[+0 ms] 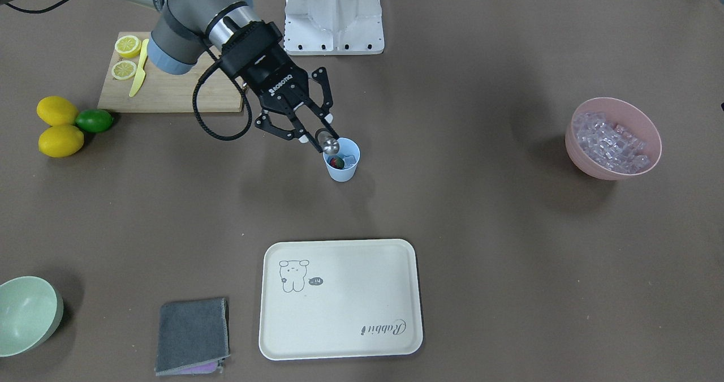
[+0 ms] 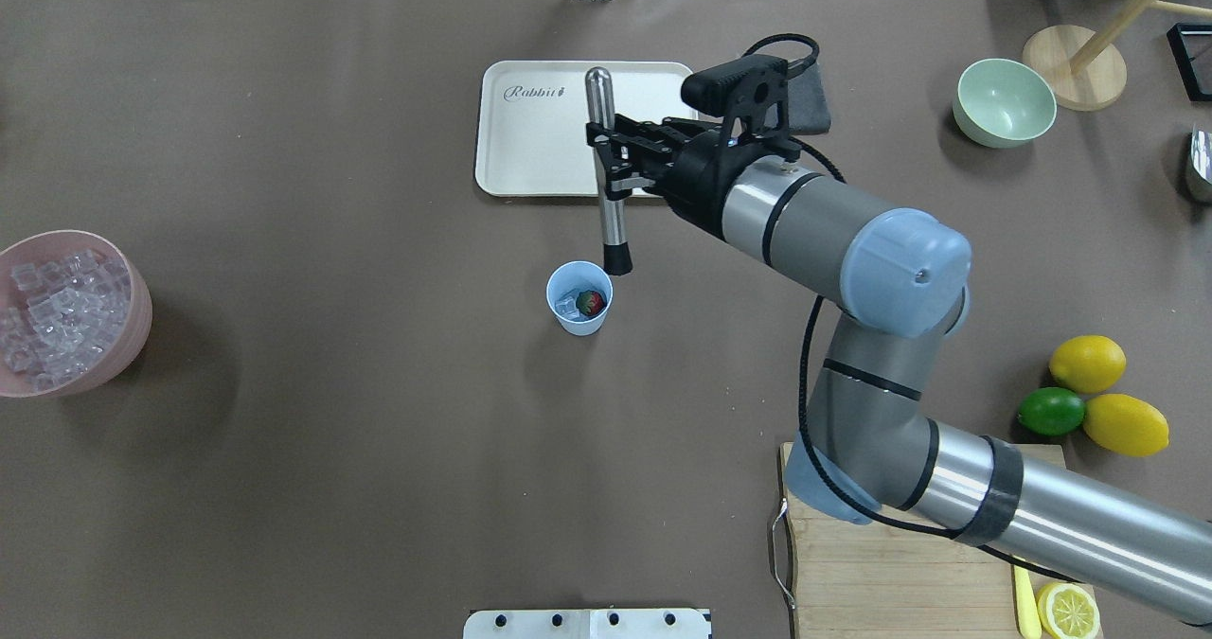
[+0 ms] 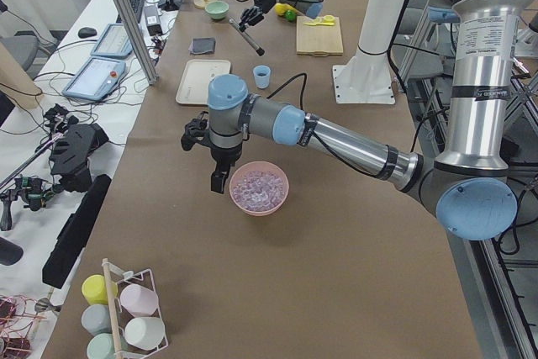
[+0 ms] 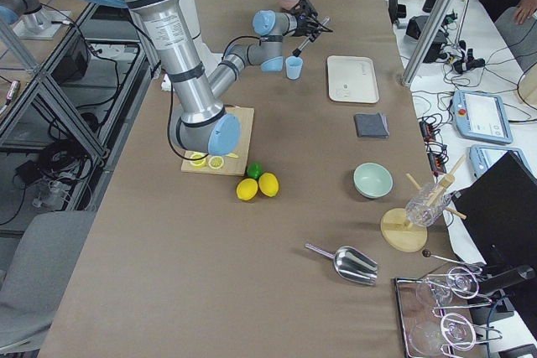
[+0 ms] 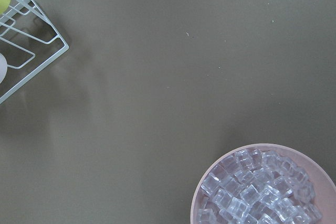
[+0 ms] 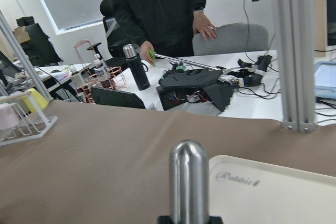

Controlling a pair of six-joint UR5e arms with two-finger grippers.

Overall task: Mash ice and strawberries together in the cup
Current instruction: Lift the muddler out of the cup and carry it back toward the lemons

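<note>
The light-blue cup [image 2: 579, 298] stands mid-table, also in the front view [image 1: 341, 161]. In it lie a red strawberry [image 2: 592, 302] and a few clear ice cubes [image 2: 568, 306]. My right gripper [image 2: 609, 161] is shut on a steel muddler [image 2: 606, 109] with a black tip. It holds the muddler at a strong slant, tip above the cup's far rim and outside the cup. The muddler's rounded top shows at the bottom centre of the right wrist view [image 6: 189, 182]. My left gripper [image 3: 220, 181] hangs beside the pink bowl of ice [image 3: 259, 188]. I cannot tell whether it is open or shut.
A cream tray [image 2: 530, 156] lies beyond the cup, with a grey cloth [image 1: 192, 334] beside it. The pink ice bowl [image 2: 66, 312] sits at the left. A cutting board [image 1: 169, 93] with lemon halves, two lemons, a lime [image 2: 1051, 412] and a pale green bowl [image 2: 1004, 104] are at the right.
</note>
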